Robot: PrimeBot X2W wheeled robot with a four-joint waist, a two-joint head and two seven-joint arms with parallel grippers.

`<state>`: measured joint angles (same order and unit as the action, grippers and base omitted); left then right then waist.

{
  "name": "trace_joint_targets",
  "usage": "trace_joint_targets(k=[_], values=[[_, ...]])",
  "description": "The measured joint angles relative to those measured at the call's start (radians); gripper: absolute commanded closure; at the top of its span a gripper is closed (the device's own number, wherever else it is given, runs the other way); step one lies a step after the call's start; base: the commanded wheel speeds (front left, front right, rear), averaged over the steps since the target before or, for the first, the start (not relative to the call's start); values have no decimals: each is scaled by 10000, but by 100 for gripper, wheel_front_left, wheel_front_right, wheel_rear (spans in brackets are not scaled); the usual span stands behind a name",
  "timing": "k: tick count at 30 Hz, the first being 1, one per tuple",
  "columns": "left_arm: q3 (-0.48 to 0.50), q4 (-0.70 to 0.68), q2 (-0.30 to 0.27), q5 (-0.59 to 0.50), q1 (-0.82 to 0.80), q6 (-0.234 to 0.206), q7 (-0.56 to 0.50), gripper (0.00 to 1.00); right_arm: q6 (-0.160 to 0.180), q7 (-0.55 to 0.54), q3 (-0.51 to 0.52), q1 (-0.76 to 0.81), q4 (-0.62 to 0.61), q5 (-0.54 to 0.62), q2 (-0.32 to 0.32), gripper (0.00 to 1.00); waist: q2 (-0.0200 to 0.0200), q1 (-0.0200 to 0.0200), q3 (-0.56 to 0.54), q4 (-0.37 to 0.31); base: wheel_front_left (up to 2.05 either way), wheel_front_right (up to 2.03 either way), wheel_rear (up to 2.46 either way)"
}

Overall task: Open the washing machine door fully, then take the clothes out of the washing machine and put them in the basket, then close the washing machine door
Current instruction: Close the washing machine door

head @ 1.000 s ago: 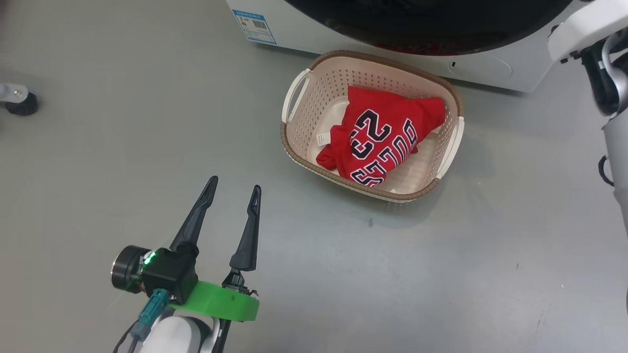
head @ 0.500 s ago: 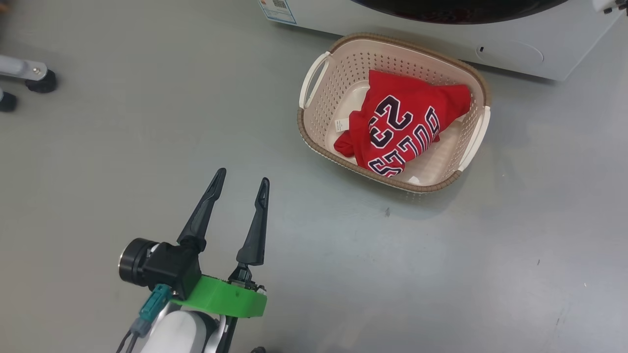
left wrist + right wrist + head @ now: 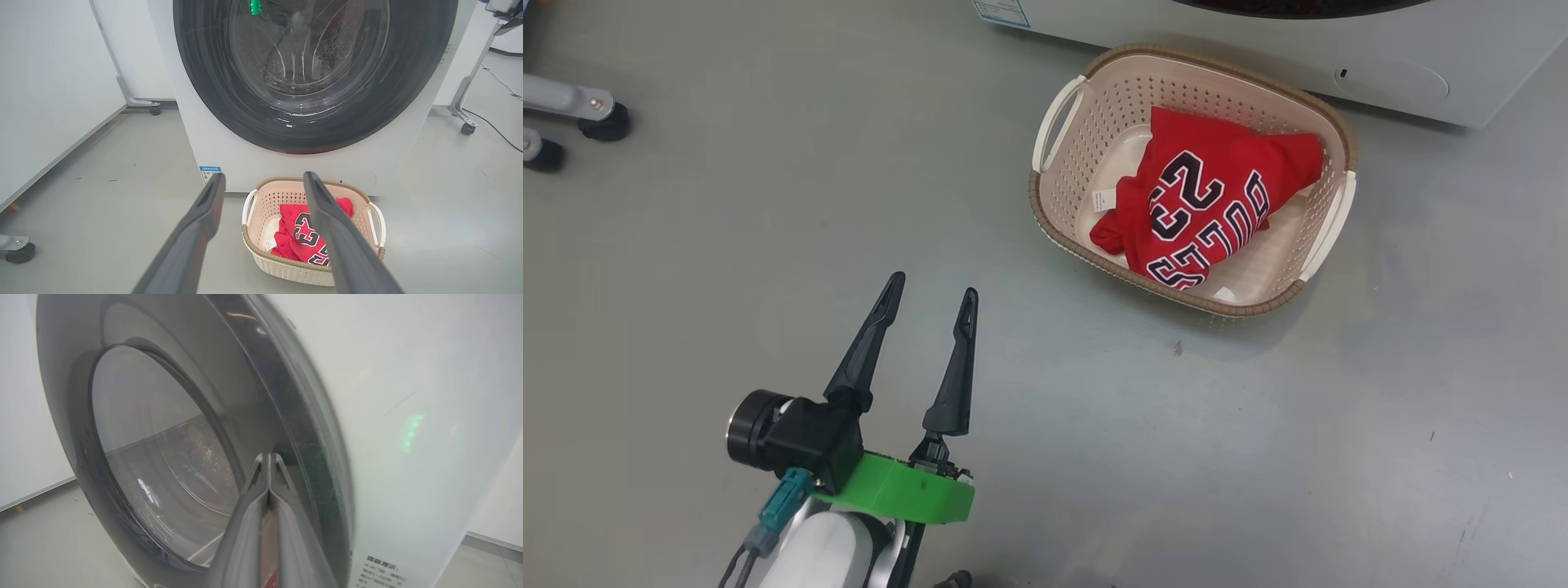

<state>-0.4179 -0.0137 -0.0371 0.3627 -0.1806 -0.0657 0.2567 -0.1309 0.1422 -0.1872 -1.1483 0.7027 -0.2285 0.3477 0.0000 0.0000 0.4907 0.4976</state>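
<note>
The red jersey (image 3: 1205, 204) with block lettering lies crumpled in the cream basket (image 3: 1094, 114), which stands on the floor just before the white washing machine (image 3: 1258, 41). My left gripper (image 3: 933, 288) hovers open and empty over bare floor, left of the basket. In the left wrist view its fingers (image 3: 212, 196) frame the basket (image 3: 286, 267), the jersey (image 3: 300, 228) and the washing machine door (image 3: 314, 134), which lies flat against the washing machine (image 3: 204, 134). My right gripper (image 3: 268, 457) is shut on nothing, tips at the door's black rim (image 3: 261, 375).
Two castered metal legs (image 3: 600, 122) stand at the far left of the floor. A white panel (image 3: 49, 102) flanks the machine's left, and a wheeled stand (image 3: 466, 126) with a floor cable (image 3: 498, 134) sits to its right.
The head camera has swung, so basket and machine have slid up and to the right in the picture. My left gripper stays open in about the same place.
</note>
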Motion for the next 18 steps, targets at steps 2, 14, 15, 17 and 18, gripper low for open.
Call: trace_joint_targets(k=[2,14,15,17,18], values=[[-2,4,0,36,-8,-10,0,0,0,52,2,0,111,-38,-36,100,0,0,-18,-7,0,0,0],[263,238,2,48,-34,-98,0,0,2,849,-546,758,267,-606,-780,100,0,0,-420,-330,0,0,0],[284,245,2,38,-34,-100,0,0,2,874,-596,895,255,-685,-844,100,0,0,-467,-377,0,0,0],[313,288,2,10,-34,-100,0,0,2,965,-658,1183,190,-813,-953,100,0,0,-574,-474,0,0,0],[349,299,2,-73,-34,-100,0,0,2,1009,-717,1321,134,-855,-1001,100,0,0,-627,-528,0,0,0]])
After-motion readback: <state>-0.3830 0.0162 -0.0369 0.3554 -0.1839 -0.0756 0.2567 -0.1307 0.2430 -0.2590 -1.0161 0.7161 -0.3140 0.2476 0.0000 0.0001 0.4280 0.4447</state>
